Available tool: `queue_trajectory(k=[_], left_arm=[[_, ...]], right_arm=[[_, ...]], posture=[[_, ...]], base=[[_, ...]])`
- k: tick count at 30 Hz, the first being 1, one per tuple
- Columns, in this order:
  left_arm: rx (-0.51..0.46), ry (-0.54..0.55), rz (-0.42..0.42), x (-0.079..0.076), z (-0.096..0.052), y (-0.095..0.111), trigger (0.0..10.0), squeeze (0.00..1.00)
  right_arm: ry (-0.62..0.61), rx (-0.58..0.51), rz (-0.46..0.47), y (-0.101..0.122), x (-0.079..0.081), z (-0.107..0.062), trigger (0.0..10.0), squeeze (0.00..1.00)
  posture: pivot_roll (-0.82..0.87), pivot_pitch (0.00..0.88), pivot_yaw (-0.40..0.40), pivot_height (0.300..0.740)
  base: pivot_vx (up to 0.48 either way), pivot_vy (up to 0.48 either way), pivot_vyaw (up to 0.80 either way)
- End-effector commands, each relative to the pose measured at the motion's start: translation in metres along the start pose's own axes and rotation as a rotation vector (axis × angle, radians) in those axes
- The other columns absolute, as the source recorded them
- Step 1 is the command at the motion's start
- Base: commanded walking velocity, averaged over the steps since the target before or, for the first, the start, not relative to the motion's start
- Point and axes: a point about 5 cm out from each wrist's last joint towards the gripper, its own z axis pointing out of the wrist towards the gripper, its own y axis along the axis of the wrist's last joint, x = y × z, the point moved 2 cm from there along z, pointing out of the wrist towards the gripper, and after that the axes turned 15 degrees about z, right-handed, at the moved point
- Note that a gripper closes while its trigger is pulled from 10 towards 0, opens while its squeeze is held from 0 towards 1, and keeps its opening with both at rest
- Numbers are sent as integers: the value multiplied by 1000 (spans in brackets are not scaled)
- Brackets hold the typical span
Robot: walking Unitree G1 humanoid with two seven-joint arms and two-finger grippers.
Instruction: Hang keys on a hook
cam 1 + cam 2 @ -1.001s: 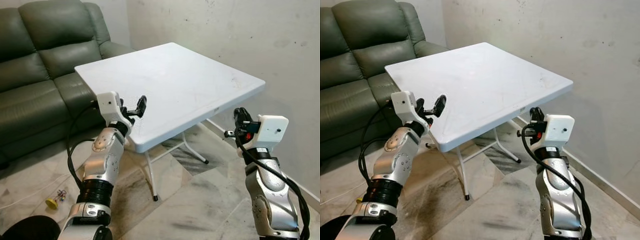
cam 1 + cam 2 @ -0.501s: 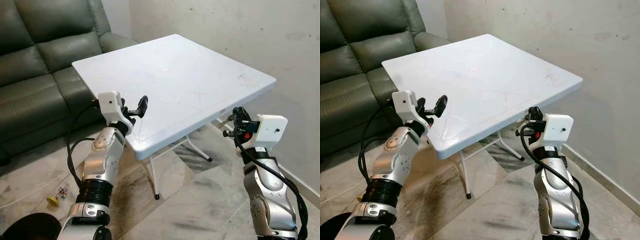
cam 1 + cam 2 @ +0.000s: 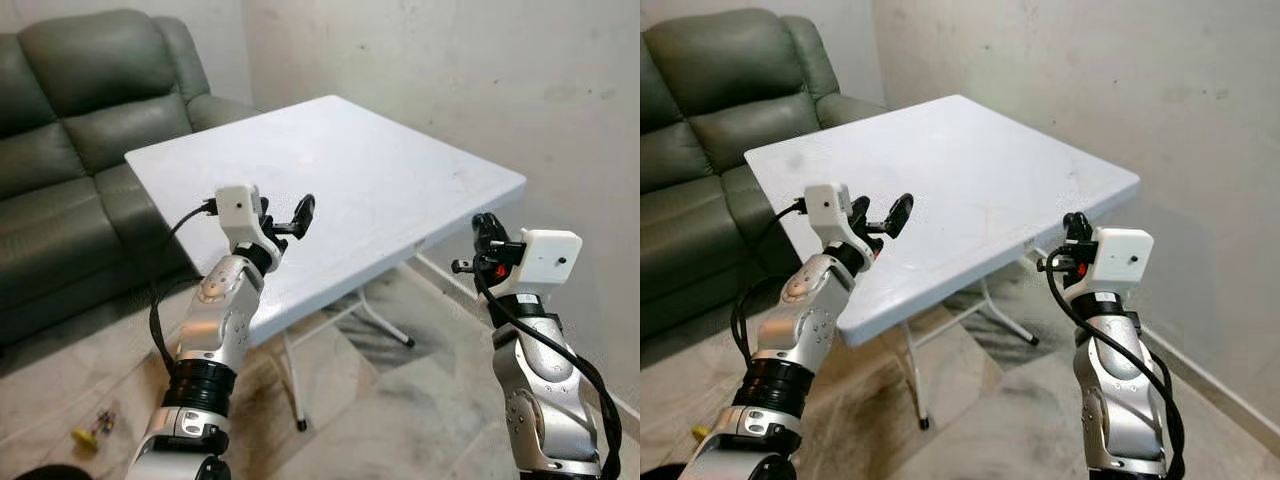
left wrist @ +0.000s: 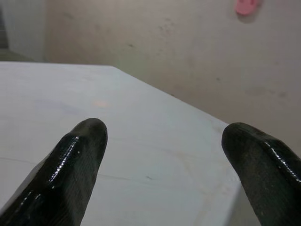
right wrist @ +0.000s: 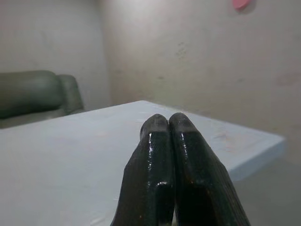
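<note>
Facing the white surface [image 3: 330, 170], your left gripper [image 3: 285, 222] gapes empty and your right gripper [image 5: 171, 141] is pressed closed; keys [image 3: 88, 430] lie on the floor beside it, pickup and hanging remaining.

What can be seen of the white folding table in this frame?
The white folding table has a square, plastic-looking top with rounded corners and faint scuffs, carried on thin white metal legs with dark feet on a marbled tile floor. It stands level beside a grey-green sofa, near a stained wall. Nothing lies on its top. The left gripper hovers open over its near edge; the right gripper, shut, hangs off its right corner.
</note>
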Motion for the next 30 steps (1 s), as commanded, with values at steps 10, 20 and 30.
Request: queue_trajectory(k=[10,20,30], left_arm=[[1,9,1,4,-2,1,10000,0],[2,7,5,3,-2,2,10000,0],[2,7,3,4,-1,3,10000,0]], right_arm=[[15,-9,6,3,4,0,10000,0],[-4,29,7,-3,2,3,10000,0],[-10,34,2,-3,3,4,10000,0]], posture=[[16,7,36,740],[24,7,33,740],[27,20,33,740]], base=[[401,0,0],[403,0,-343],[400,0,-731]])
